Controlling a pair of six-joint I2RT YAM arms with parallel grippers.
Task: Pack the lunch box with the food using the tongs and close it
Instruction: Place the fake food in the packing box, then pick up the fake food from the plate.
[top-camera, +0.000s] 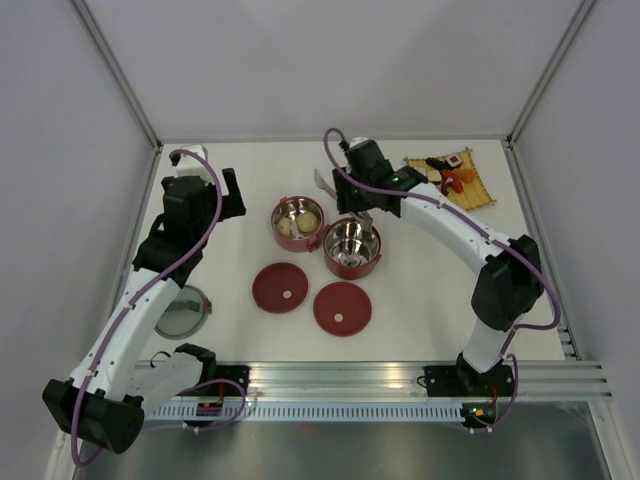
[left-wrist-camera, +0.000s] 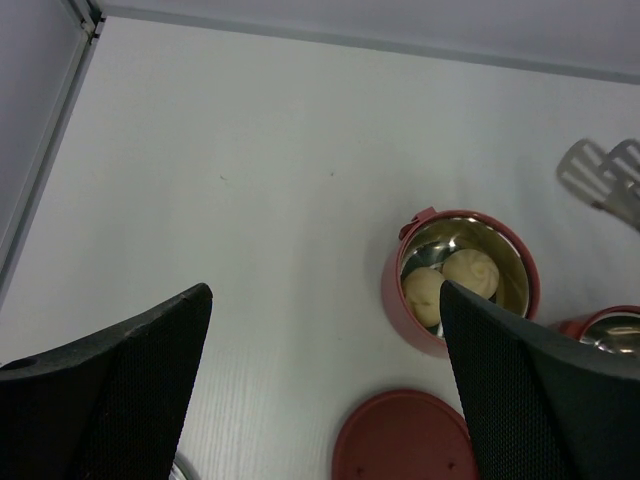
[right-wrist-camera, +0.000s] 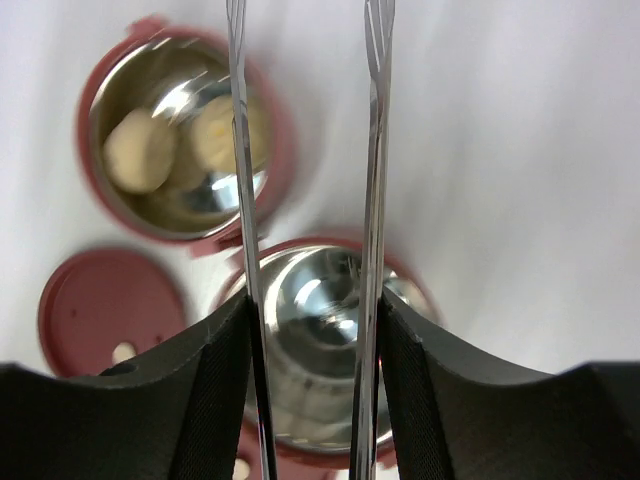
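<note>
Packing partly complete.
Two balls (top-camera: 308, 220) loaded in 9 o'clock bowl (top-camera: 274, 225); 3 o'clock bowl (top-camera: 350, 272) empty, lids (top-camera: 280, 288) off. Right fingers (right-wrist-camera: 215, 380) clamp tongs (right-wrist-camera: 375, 200); left fingers (left-wrist-camera: 150, 370) wide, empty.

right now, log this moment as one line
left fingers open, idle | right fingers holding tongs, tongs empty, near empty bowl | two beige balls in other bowl | both lids off, on table

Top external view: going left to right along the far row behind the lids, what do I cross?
Bowl with beige balls → empty bowl → yellow mat with food bits.
</note>
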